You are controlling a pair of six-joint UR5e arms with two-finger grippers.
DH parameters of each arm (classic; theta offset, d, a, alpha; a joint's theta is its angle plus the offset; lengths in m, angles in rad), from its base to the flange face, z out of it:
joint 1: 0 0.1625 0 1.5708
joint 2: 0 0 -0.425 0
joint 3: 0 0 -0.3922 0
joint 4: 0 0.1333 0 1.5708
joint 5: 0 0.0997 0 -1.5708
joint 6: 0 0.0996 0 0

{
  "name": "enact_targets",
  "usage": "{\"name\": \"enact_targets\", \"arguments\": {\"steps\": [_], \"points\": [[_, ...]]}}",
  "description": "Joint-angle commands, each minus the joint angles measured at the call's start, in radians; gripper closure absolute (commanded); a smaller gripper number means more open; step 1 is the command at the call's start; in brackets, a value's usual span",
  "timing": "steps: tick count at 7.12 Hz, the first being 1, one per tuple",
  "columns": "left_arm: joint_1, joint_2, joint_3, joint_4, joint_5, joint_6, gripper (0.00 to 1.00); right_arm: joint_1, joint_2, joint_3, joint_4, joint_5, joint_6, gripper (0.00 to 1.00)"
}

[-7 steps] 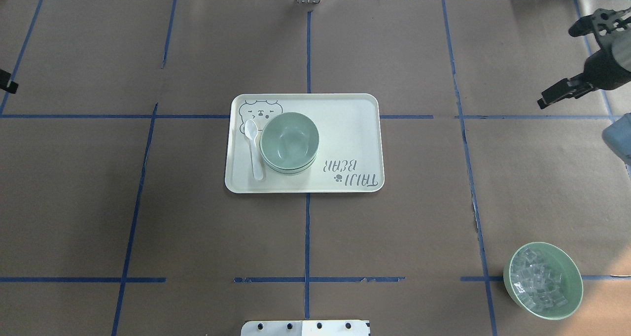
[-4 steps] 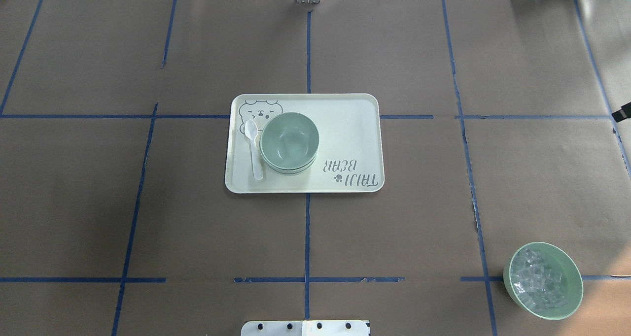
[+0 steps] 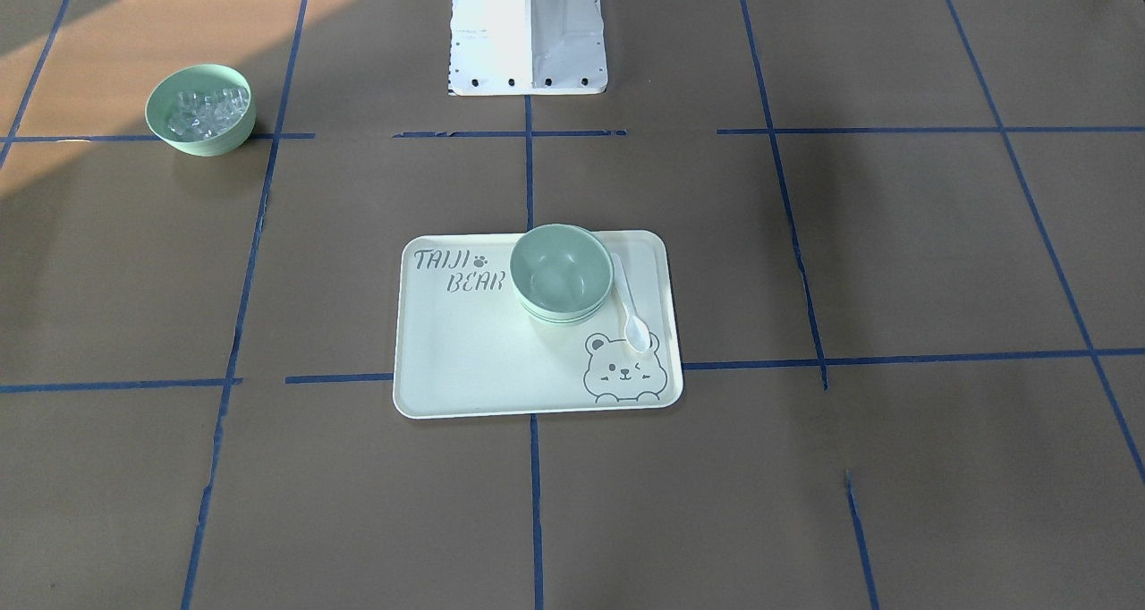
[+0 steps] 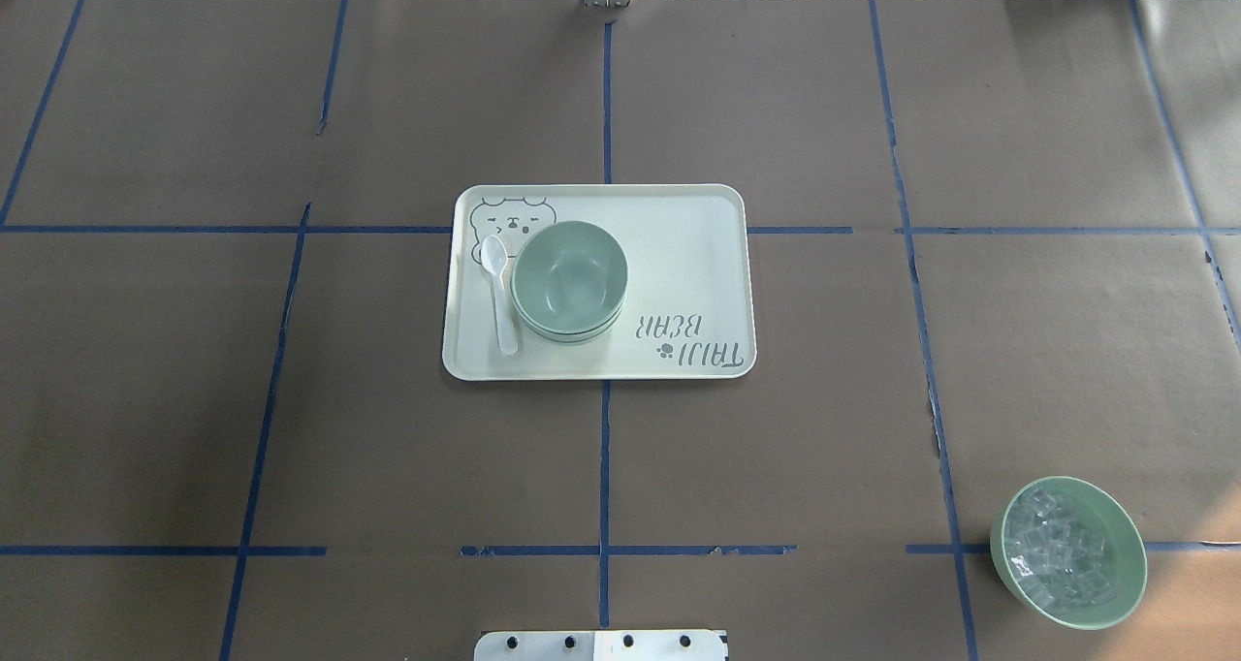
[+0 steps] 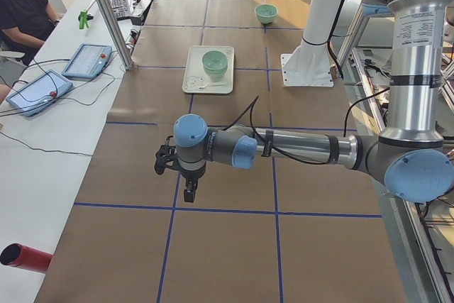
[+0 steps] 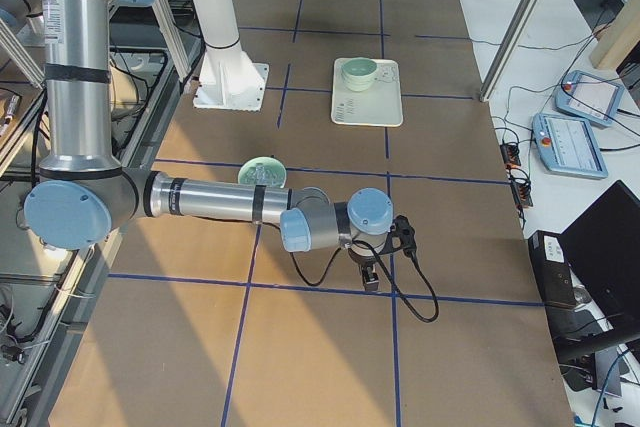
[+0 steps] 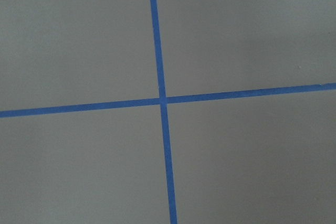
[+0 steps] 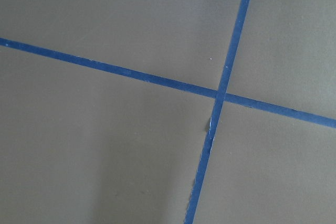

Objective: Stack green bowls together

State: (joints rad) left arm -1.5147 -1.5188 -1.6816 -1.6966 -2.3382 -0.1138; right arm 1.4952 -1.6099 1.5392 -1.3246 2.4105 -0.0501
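The green bowls [image 4: 569, 280] sit nested in one stack on the left half of the cream tray [image 4: 690, 254]; the rims of the lower bowls show under the top one. The stack also shows in the front view [image 3: 561, 273] and both side views. My left gripper [image 5: 189, 191] shows only in the left side view, hanging over bare table far from the tray. My right gripper [image 6: 368, 275] shows in the right side view, also over bare table. I cannot tell whether either is open or shut. Both wrist views show only taped paper.
A white spoon [image 4: 501, 293] lies on the tray left of the stack. A green bowl of clear cubes [image 4: 1067, 551] stands at the near right corner. The robot base [image 3: 526, 29] is at the table's near edge. Operators' tablets [image 5: 85, 62] lie beyond the far edge.
My right arm has swung out of the overhead view past its right edge. The small piece of the left arm at the left edge has gone too. The bowl stack has not moved.
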Motion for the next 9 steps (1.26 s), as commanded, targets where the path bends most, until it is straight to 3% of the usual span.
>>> {"name": "enact_targets", "arguments": {"steps": [1, 5, 7, 9], "points": [[-0.010, 0.014, -0.001, 0.006, 0.000, 0.000, 0.00, 0.005, -0.002, -0.016, -0.011, -0.002, 0.004, 0.00], [-0.012, 0.015, 0.002, 0.008, 0.000, 0.000, 0.00, 0.068, 0.002, -0.004, -0.018, 0.030, 0.148, 0.00], [-0.012, 0.015, 0.000, 0.008, 0.000, 0.000, 0.00, 0.108, -0.011, 0.100, -0.161, 0.032, 0.145, 0.00], [-0.012, 0.015, 0.000, 0.008, 0.000, 0.000, 0.00, 0.114, -0.030, 0.128, -0.203, 0.025, 0.128, 0.00]]}}
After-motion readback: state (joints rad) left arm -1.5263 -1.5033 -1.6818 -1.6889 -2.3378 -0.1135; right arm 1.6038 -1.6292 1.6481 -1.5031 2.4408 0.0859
